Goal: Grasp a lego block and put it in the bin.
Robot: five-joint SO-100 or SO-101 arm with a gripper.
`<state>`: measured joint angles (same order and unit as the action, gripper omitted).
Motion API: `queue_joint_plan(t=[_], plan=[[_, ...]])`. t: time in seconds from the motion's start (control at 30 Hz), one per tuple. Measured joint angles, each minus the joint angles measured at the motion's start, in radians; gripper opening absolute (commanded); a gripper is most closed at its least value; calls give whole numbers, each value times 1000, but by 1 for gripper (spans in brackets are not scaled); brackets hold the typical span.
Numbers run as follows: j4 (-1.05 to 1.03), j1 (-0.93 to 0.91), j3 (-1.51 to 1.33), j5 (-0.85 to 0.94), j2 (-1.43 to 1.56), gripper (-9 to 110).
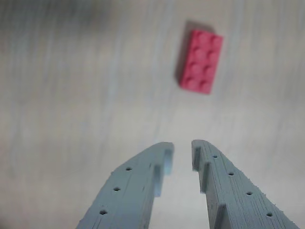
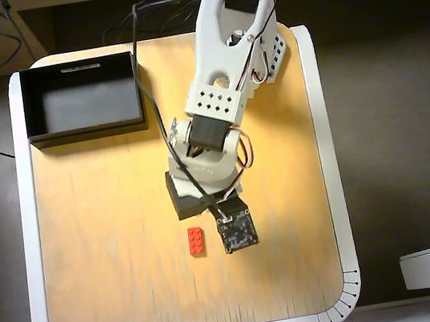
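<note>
A: While the tool hangs above the desk with its jaws slightly parted and empty, which step is this?

B: Approach, I judge. Block lies flat on the desk, untouched, ahead of the fingertips and a little right in the wrist view.

A: Bin?

B: Far corner, well apart, looks empty in the overhead view.

A: Next?

B: Advance, shift right, widen the jaws to straddle the block, descend, close.
</note>
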<state>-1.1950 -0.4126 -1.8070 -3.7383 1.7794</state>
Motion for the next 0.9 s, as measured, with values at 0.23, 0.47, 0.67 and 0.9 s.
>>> queue_joint_plan(t=[0.23, 0.47, 0.67, 0.9], plan=[[123, -9, 18, -58, -95, 21], [140, -9, 20, -20, -170, 24], [229, -15, 20, 58, -230, 26], [334, -67, 44, 98, -284, 26]])
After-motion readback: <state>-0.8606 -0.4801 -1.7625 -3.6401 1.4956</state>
